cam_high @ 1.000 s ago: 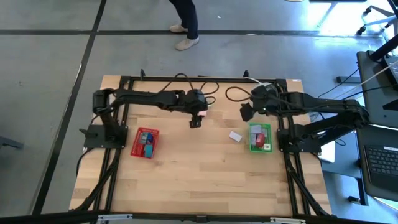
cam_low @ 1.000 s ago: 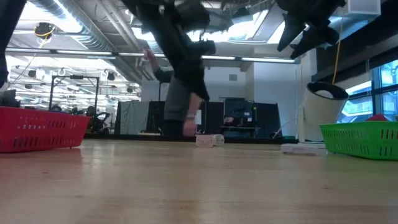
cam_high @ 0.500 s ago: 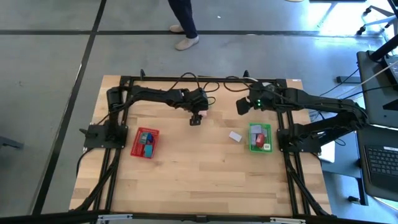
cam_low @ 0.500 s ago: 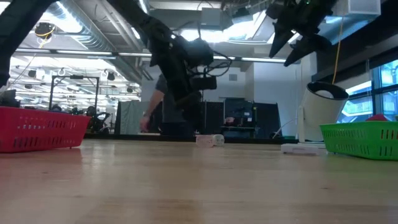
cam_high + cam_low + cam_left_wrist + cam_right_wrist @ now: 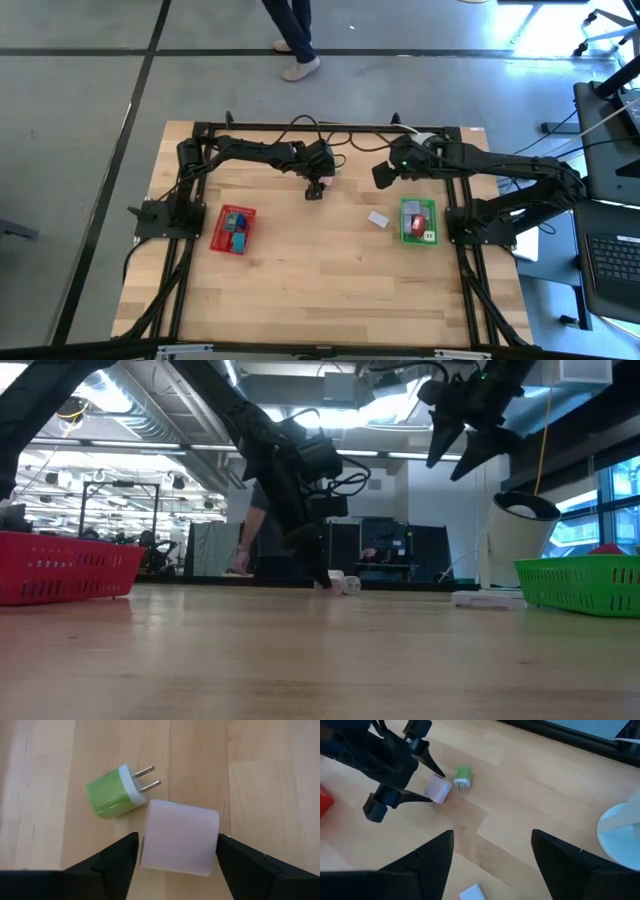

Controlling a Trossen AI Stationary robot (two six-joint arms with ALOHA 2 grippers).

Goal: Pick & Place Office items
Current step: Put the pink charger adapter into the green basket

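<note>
Pale-pink, matte and boxy, a block (image 5: 180, 836) sits between the left gripper (image 5: 175, 855)'s spread fingers on blond wood planks (image 5: 320, 270), at the table's twelve o'clock. Only wrist views reveal the glossy green plug (image 5: 112, 794) close beside it. The right gripper (image 5: 490, 845) hovers open, toward two o'clock.

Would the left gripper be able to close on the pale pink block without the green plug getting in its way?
Probably yes. The left gripper already straddles the pale pink block, one finger at each side. The green plug lies beyond the fingertips, outside the gap.
</note>
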